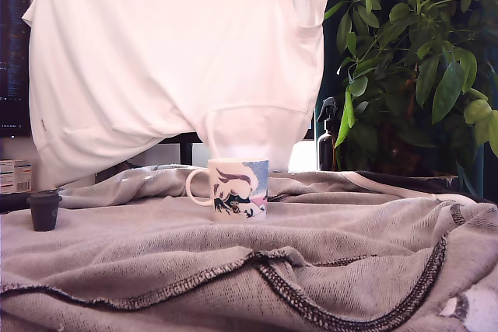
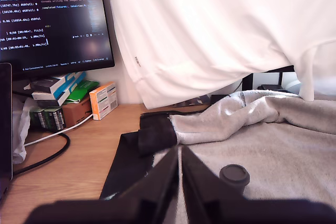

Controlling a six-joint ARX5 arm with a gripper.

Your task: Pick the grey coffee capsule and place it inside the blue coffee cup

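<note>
On a grey fabric-covered table [image 1: 327,231], the grey coffee capsule [image 1: 44,210] stands upright at the exterior view's left, well apart from the blue coffee cup [image 1: 236,189] at centre. In the wrist view, the gripper [image 2: 180,179] is closed and empty, its fingers [image 2: 163,182] pressed together, still well away from the capsule [image 2: 234,176].

Open cloth btwn grey coffee capsule [image 1: 44,211] & blue coffee cup [image 1: 234,190]; nothing blocking.

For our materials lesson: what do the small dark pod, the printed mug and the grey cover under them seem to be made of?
The small dark grey tapered pod looks like matte plastic: dull, with no shine. The white mug with the blue wave print looks like glazed ceramic, given its smooth, bright surface. The grey cover is soft knitted fabric, probably fleece: it wrinkles and shows dark stitched seams.
</note>
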